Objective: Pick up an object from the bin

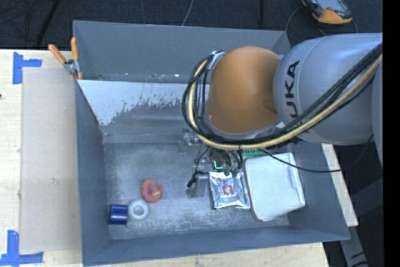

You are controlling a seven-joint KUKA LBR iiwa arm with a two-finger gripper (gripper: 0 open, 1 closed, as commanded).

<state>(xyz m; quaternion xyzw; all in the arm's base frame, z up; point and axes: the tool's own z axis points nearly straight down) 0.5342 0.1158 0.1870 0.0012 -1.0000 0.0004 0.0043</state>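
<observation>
I am reaching into the grey bin (90, 159) from the right of the frame. My gripper (200, 184) is showing in the lower middle of the picture, just below my orange wrist cover (240, 90). I cannot tell whether it is open or closed, because the cover and the looping cables (187, 106) are hiding most of it.

The nearest thing is a silver foil packet (228, 191), lying flat on the bin floor just to the right of my gripper. From here I cannot tell whether I am touching its left edge. A white folded pad (276, 187) is lying against the packet's right side, close to the bin's right wall.

To the left of my gripper a stretch of bare floor is lying open. Beyond it a small reddish round thing (151, 189) is sitting well apart from me. Further towards the lower left corner, a white ring (138, 210) and a small blue cylinder (117, 214) are resting side by side, touching or nearly so. Nothing is lying between my gripper and the packet
</observation>
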